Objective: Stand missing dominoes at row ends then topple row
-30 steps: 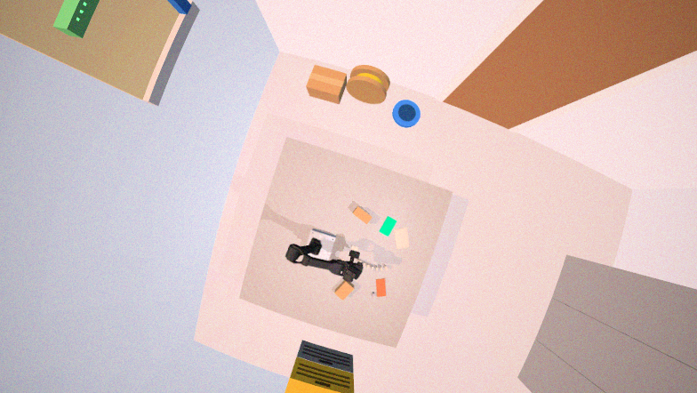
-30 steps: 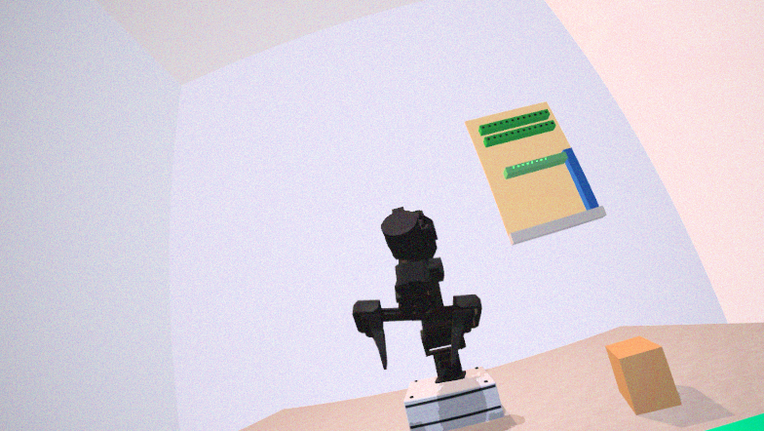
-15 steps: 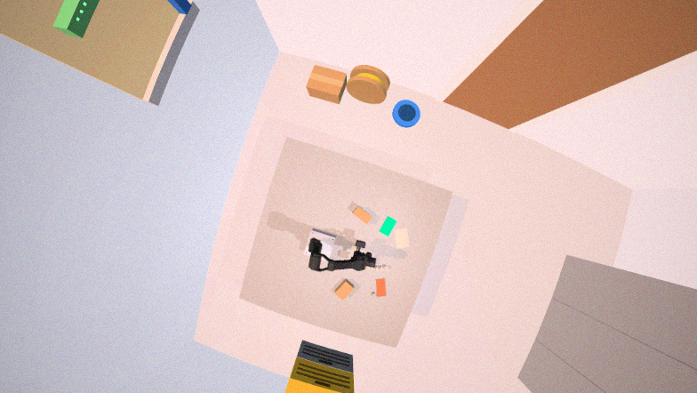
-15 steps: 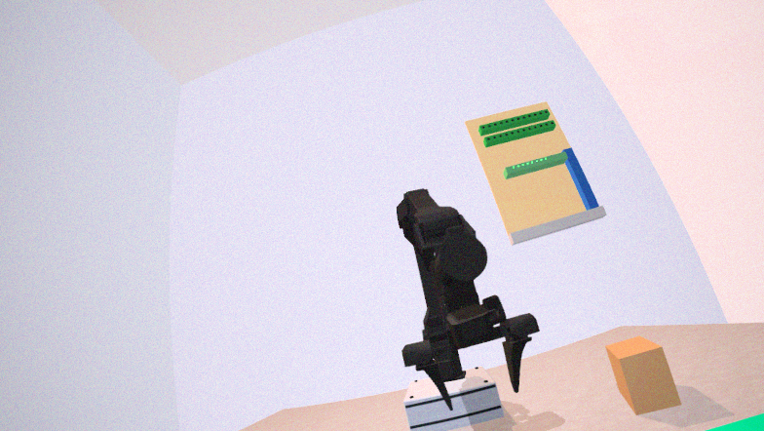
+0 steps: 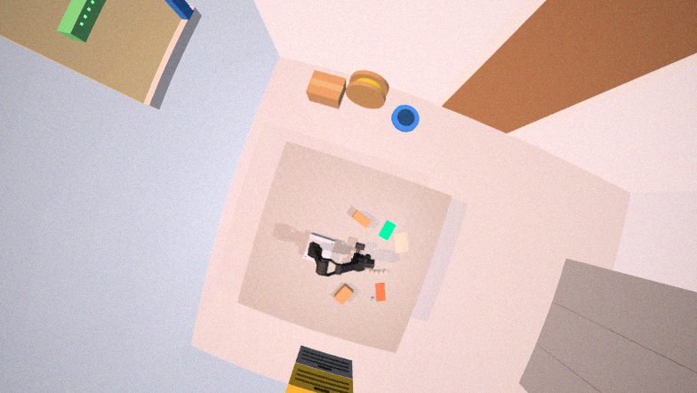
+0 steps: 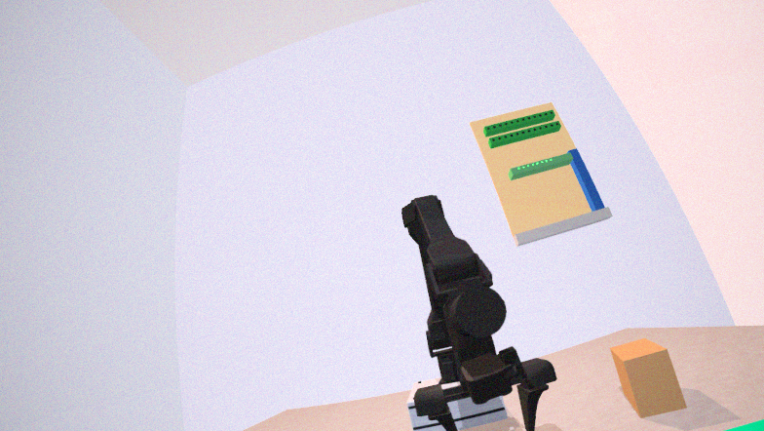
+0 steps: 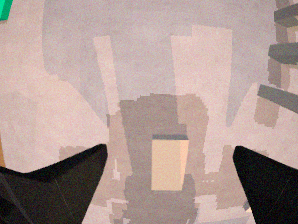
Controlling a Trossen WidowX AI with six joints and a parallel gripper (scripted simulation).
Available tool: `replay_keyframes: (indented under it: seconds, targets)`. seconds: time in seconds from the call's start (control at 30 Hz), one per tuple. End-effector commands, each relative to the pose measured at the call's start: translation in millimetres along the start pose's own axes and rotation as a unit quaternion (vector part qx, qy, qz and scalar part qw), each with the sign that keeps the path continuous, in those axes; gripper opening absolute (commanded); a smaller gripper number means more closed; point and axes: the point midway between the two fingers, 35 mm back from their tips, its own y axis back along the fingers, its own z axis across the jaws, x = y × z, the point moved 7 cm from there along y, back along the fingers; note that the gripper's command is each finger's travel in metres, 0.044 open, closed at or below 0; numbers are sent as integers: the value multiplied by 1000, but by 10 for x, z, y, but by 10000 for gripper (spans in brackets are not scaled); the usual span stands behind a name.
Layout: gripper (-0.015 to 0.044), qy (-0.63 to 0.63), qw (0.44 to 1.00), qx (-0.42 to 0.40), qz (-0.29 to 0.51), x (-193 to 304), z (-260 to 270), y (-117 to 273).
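Observation:
A loose cream domino [image 7: 167,165] shows in the wrist view below my gripper, between the lines of the two fingers. It appears to lie flat, with a dark narrow edge at its far side. My gripper [image 7: 172,152] [image 6: 488,420] is open wide and empty, above that domino. Several standing dominoes [image 7: 286,53] show at the right edge of the wrist view, outside the right finger. Their row is small in the top view, just beside the gripper and partly hidden by the arm. No second loose domino can be made out clearly.
A green tile [image 5: 387,230] and a cream tile [image 5: 401,242] lie on one side of the row, an orange-red tile [image 5: 380,292] on the other. Two orange blocks [image 5: 361,218] [image 5: 343,293] stand farther out. A small grey object [image 5: 372,298] lies beside the orange-red tile.

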Motion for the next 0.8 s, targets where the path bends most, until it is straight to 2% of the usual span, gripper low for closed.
replay_keyframes:
  seconds: [0.0,0.4,0.77]
  targets:
    - [440,0,1000,-3,1,2,6,-76]
    - [440,0,1000,-3,1,7,6,-167]
    - [151,0,1000,-3,1,7,6,-167]
